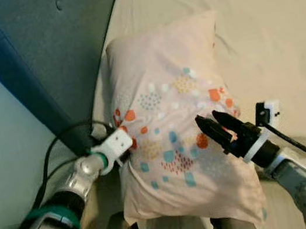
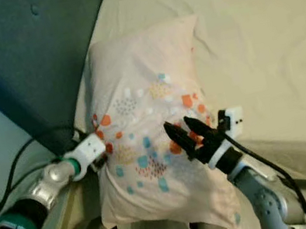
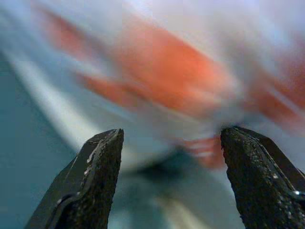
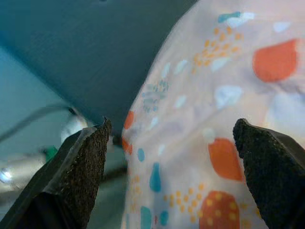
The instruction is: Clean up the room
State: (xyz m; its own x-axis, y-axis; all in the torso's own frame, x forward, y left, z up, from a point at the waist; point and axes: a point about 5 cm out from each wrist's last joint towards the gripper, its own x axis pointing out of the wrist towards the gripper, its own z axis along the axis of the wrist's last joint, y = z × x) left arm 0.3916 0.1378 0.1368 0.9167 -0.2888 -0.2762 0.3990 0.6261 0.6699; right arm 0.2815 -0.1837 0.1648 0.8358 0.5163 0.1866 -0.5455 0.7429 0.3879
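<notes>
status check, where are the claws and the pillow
Left claw open, at the pillow's left edge by the headboard. Right claw open, over the pillow's patterned front. Pillow lies on the bed, not gripped. Nothing in the way.

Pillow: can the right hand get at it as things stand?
Probably yes. The right hand hangs open right over the pillow with nothing between them; the left hand sits at the opposite edge, out of its way.

A cream-sheeted bed [image 1: 268,29] fills the right side — its dark teal padded headboard [image 1: 53,55] rises on the left, against a pale bluish wall [image 1: 0,153] in soft, dim light.
</notes>
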